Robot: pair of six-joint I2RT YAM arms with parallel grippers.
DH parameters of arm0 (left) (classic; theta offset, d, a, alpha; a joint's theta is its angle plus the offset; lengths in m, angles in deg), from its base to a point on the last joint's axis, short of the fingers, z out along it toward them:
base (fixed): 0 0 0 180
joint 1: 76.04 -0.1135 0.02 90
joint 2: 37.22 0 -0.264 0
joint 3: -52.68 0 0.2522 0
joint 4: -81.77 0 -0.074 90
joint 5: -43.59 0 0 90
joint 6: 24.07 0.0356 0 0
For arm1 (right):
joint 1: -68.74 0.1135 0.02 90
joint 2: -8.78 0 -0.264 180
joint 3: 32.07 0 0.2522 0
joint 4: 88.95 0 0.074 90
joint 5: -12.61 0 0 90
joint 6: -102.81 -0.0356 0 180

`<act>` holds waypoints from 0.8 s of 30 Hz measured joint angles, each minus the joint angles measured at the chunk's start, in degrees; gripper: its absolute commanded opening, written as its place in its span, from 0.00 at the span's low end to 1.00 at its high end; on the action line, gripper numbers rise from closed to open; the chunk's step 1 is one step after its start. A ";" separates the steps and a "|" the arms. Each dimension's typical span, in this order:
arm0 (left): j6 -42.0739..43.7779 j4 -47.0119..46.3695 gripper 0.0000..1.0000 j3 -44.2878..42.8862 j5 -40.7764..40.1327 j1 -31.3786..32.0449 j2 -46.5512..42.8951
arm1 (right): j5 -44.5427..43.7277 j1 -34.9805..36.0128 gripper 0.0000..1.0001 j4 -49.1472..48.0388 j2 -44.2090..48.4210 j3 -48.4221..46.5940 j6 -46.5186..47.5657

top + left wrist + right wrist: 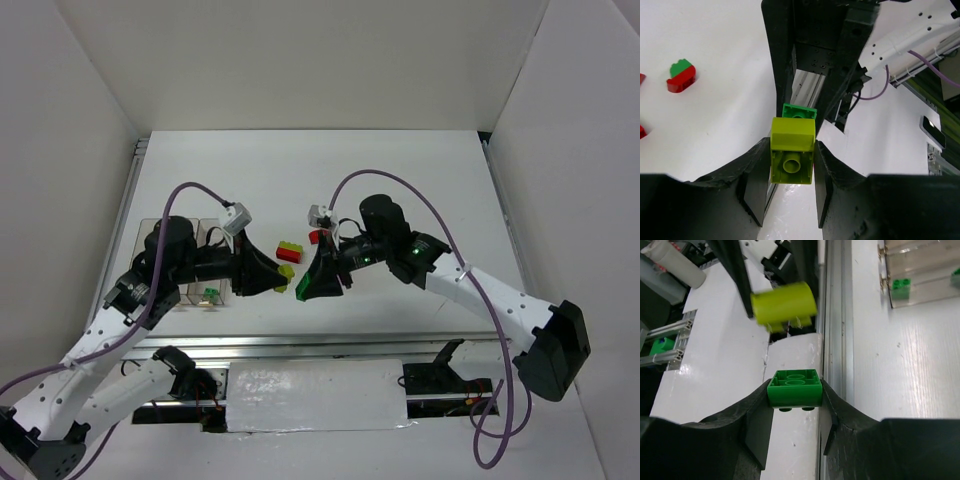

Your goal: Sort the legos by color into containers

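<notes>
My left gripper is shut on a yellow-green brick, held above the table's near middle. My right gripper faces it and is shut on a green brick. The two bricks are close but apart: the yellow-green one shows beyond the green one in the right wrist view. A yellow-on-red stack and a red brick lie on the table behind the grippers. A red-and-green brick lies at the left of the left wrist view. The clear containers sit at the left, with a green brick inside.
The containers also show at the upper right of the right wrist view, with a green brick in one. A metal rail runs along the table's near edge. White walls enclose the table on three sides.
</notes>
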State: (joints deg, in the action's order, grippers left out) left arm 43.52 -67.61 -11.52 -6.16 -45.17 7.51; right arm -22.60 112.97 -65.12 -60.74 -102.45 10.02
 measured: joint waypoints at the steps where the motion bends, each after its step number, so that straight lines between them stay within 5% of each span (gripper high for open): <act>1: -0.04 0.28 0.00 -0.26 -0.59 -0.26 -0.24 | 0.07 -0.85 0.00 0.37 0.09 0.66 0.24; 8: 0.00 3.37 0.00 -2.25 -7.63 -0.44 -0.28 | -0.42 -3.63 0.00 1.14 -0.13 1.88 0.70; 12: -1.90 12.74 0.00 -9.05 -28.26 -1.33 3.74 | -5.42 -3.80 0.00 1.16 -0.98 1.86 -1.07; 17: -6.54 21.66 0.00 -15.58 -52.28 -16.17 13.73 | -12.41 -4.31 0.00 1.49 -2.97 1.86 -4.09; 24: -9.62 27.52 0.00 -15.45 -60.35 -32.26 27.28 | -13.81 -4.33 0.00 -0.90 -2.95 2.10 -7.15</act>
State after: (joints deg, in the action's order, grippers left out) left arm 33.90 -40.09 -26.97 -66.51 -77.43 34.79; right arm -36.42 108.64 -66.02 -63.69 -100.36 2.88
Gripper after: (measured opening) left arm 0.474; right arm 0.445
